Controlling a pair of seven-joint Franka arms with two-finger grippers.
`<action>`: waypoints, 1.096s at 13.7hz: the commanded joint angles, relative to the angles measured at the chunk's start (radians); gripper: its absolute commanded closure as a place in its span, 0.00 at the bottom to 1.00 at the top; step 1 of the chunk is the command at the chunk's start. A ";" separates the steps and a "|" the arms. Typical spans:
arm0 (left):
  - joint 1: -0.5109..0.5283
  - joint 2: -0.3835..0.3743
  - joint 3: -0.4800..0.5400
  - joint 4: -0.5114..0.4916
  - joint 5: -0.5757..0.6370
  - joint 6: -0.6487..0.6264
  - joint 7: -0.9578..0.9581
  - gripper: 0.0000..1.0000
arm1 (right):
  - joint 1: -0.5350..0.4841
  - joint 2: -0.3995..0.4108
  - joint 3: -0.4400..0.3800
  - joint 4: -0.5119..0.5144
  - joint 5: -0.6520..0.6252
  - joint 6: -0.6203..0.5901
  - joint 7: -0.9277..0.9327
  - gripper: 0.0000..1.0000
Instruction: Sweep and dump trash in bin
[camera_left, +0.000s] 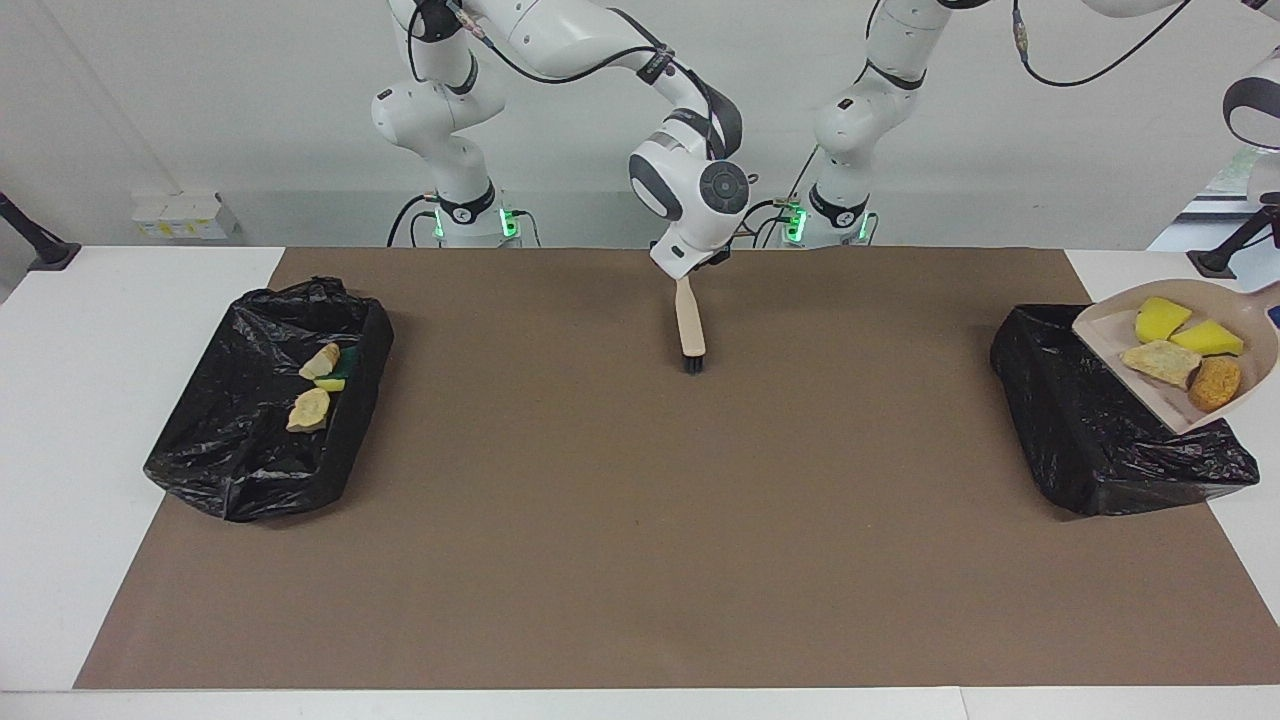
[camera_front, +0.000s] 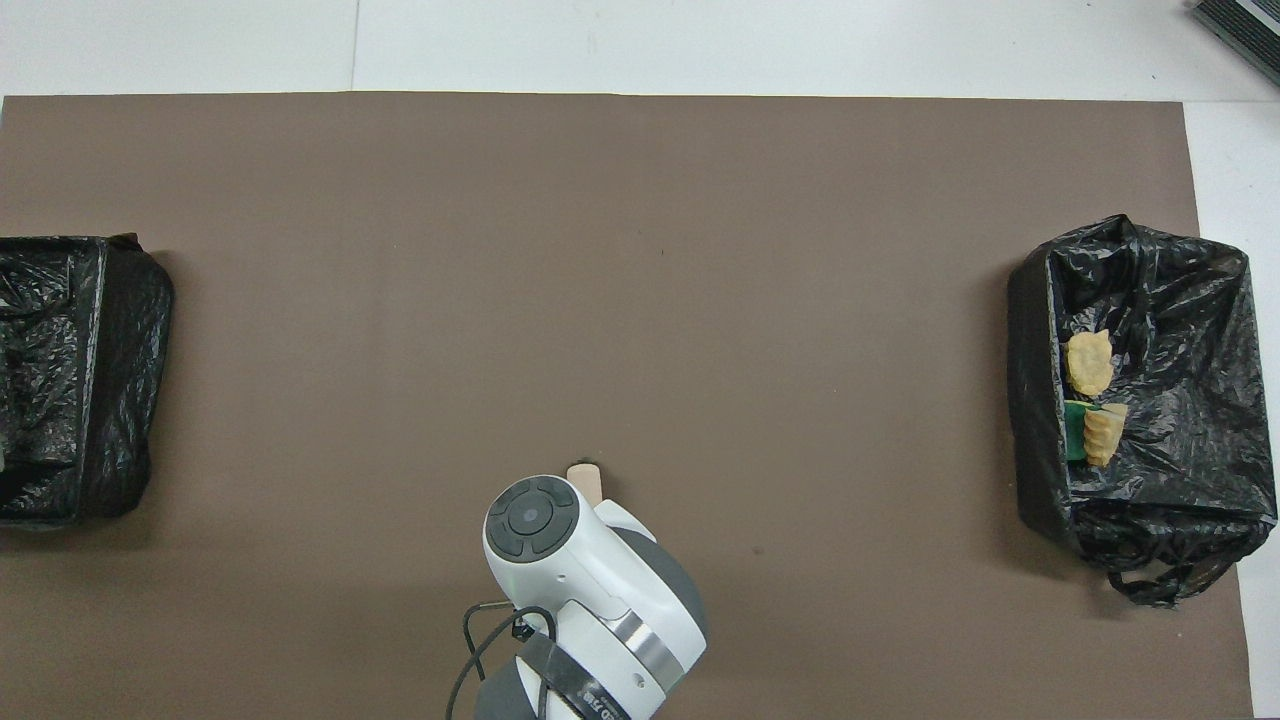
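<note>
The beige dustpan (camera_left: 1105, 325) hangs in the air above the outer side of the black-bagged bin (camera_left: 1090, 420) at the left arm's end. It carries trash: two yellow sponge chunks (camera_left: 1160, 320), a pale beige lump (camera_left: 1160, 360) and an orange-brown piece (camera_left: 1215, 382). Its handle runs out of the facing view, where my left gripper is out of sight. My right gripper (camera_left: 690, 275) is over the mat's middle near the robots. The beige brush (camera_left: 688, 315) points down from it, bristles at the mat. From overhead only the brush tip (camera_front: 585, 473) shows past the hand.
A second black-bagged bin (camera_left: 260, 430) stands at the right arm's end, with a few scraps (camera_left: 310, 408) lying on its bag. The overhead view shows this bin (camera_front: 1180, 450) too. A brown mat (camera_left: 640, 520) covers the table.
</note>
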 joint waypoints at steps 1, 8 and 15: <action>-0.036 0.016 -0.006 0.033 0.095 -0.018 0.021 1.00 | -0.084 -0.006 0.002 0.079 -0.003 -0.102 -0.063 0.00; -0.076 0.005 -0.006 0.045 0.302 -0.065 0.021 1.00 | -0.366 -0.072 0.002 0.182 -0.151 -0.223 -0.335 0.00; -0.143 -0.107 -0.028 0.039 0.356 -0.176 0.019 1.00 | -0.528 -0.095 -0.018 0.239 -0.270 -0.210 -0.603 0.00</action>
